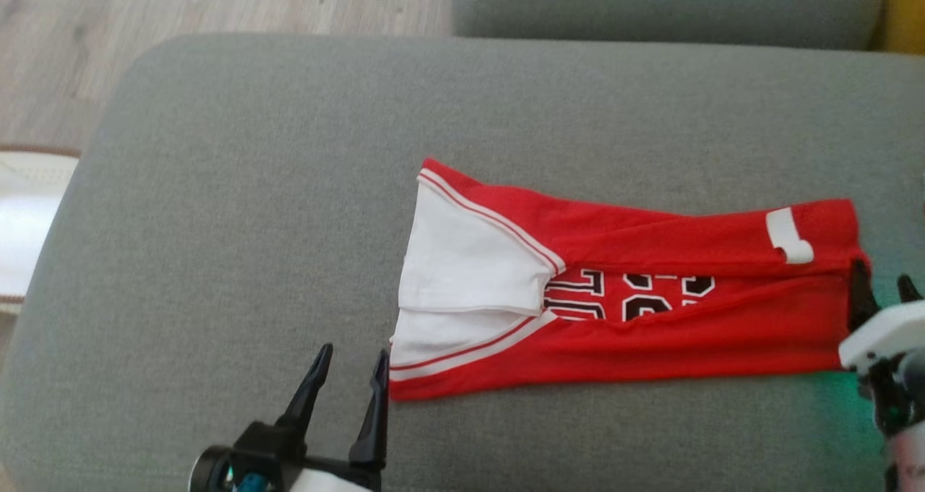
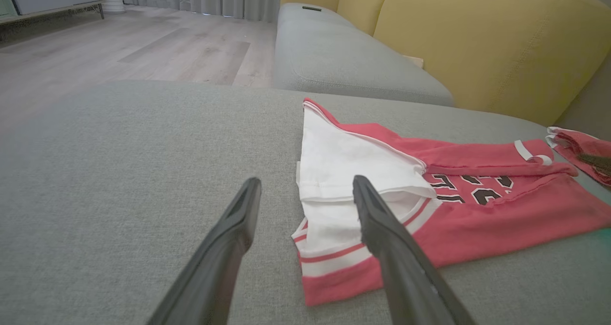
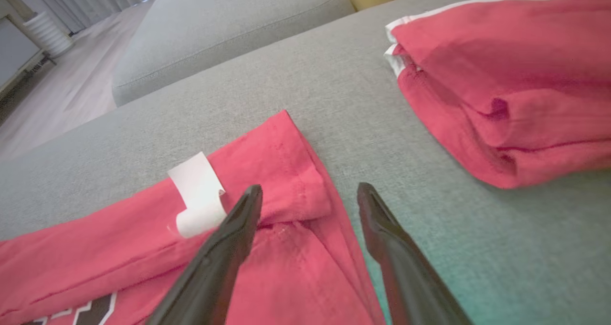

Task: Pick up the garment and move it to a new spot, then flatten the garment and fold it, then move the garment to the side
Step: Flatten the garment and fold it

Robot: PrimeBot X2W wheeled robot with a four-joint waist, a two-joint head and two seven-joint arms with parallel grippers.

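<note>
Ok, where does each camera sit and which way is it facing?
Head view: on the head, looking down at the jersey on the grey cushion; left tool lower left, right tool at right edge.
Left wrist view: on the left wrist, looking along the open left tool at the jersey's white-trimmed end, sofa back behind.
Right wrist view: on the right wrist, looking along the open right tool over the jersey's hem toward a second folded garment.
Shared: all three show the jersey's white tag.

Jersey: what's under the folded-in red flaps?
Part of a black-and-white print shows in the gap on the jersey. The rest is covered by the folded red cloth and can't be read.
</note>
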